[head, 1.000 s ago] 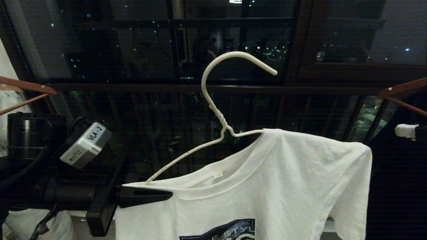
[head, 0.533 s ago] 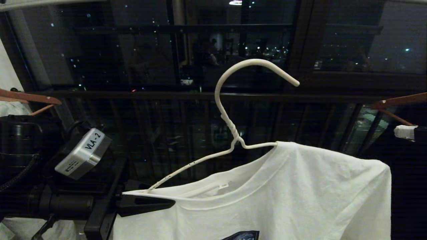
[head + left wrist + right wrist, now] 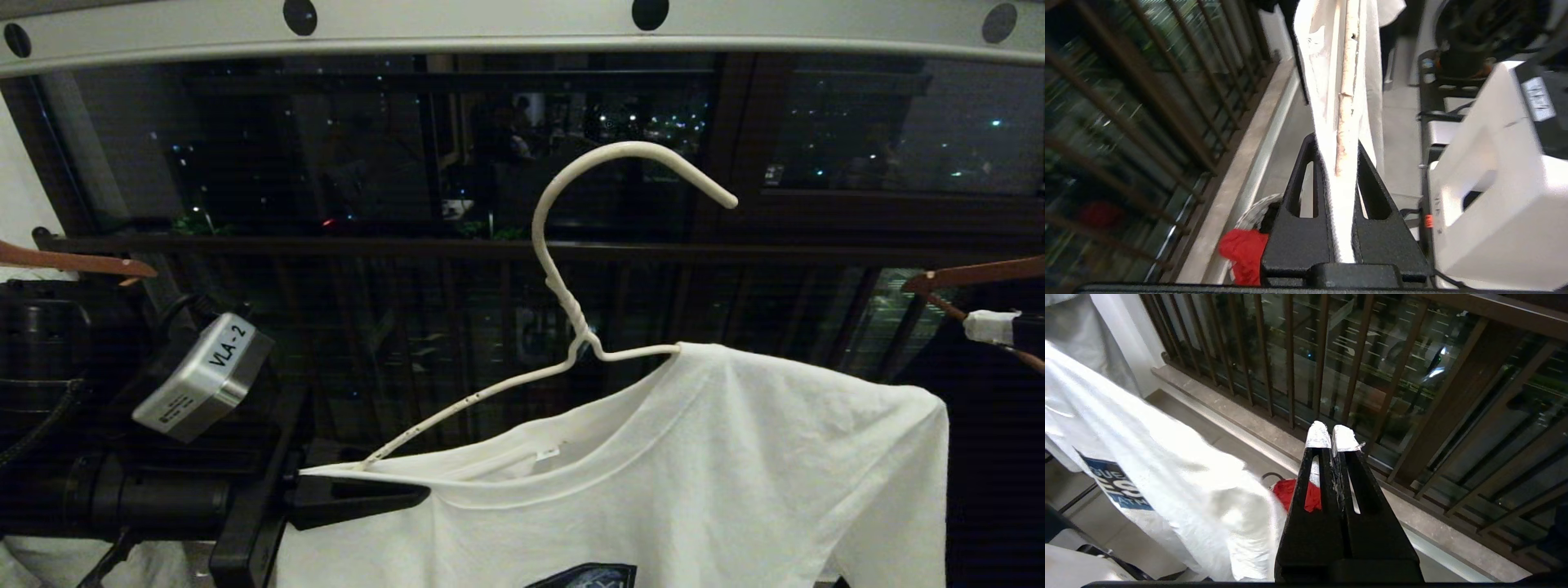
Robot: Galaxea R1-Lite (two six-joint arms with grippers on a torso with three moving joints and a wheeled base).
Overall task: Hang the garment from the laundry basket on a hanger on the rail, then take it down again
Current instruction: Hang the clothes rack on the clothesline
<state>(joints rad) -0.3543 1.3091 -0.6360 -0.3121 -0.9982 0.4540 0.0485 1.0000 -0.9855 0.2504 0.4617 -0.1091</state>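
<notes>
The garment (image 3: 702,457), a white T-shirt with a dark blue logo, hangs on the cream-white wire hanger (image 3: 563,245). My left gripper (image 3: 412,492) is shut on the shirt's shoulder and the hanger's end, holding both up. The left wrist view shows the cloth (image 3: 1318,61) and wire (image 3: 1347,81) pinched in the left gripper (image 3: 1336,141). The hanger's hook sits below the rail (image 3: 490,28), apart from it. My right gripper (image 3: 988,325) is at the far right, shut and empty (image 3: 1332,435), beside the shirt (image 3: 1167,465). Far below, the laundry basket's pale rim (image 3: 1253,208) shows in part.
Brown wooden hangers hang at the left (image 3: 73,261) and right (image 3: 971,273). The dark barred window railing (image 3: 490,245) stands behind the shirt. A red cloth (image 3: 1241,253) lies in the basket on the floor by the stone sill (image 3: 1274,433).
The head view has shifted as the camera rose, and the rail has come into sight at the top. The left gripper stays shut on shirt and hanger; the hook is nearer the rail.
</notes>
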